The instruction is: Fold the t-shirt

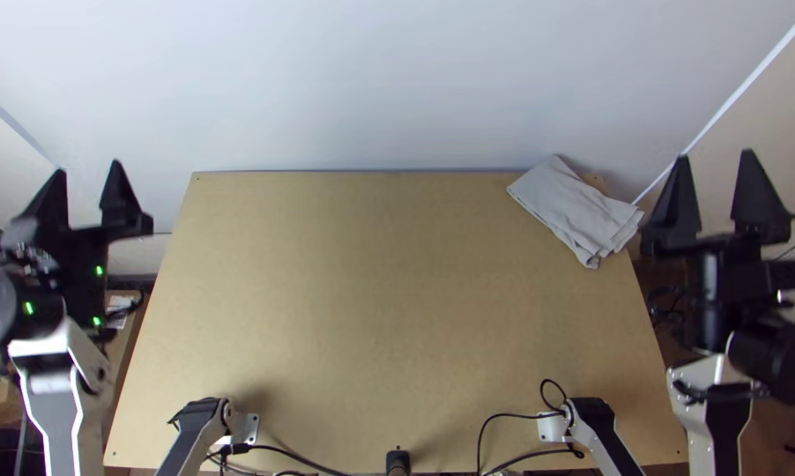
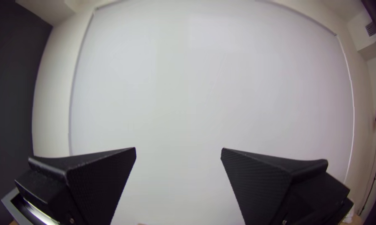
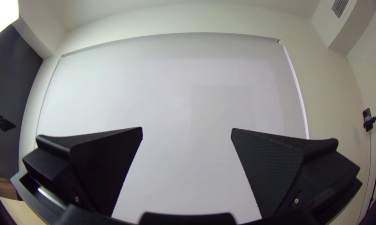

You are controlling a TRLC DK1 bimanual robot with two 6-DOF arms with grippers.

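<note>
grey t-shirt [image 1: 574, 210] folded, on table [image 1: 371, 308], far right corner

The shirt [image 1: 574, 207], folded into a slightly wrinkled oblong, lies aslant at the far right corner of the table [image 1: 371, 291], its outline crossing the far and right edges. The left gripper [image 1: 89, 166], green lights behind its fingers, hangs beyond the table's left side; the right gripper [image 1: 715, 153] hangs beyond the right. Both have their fingers well apart. Black cables [image 1: 512, 414] curl along the near edge.
</note>
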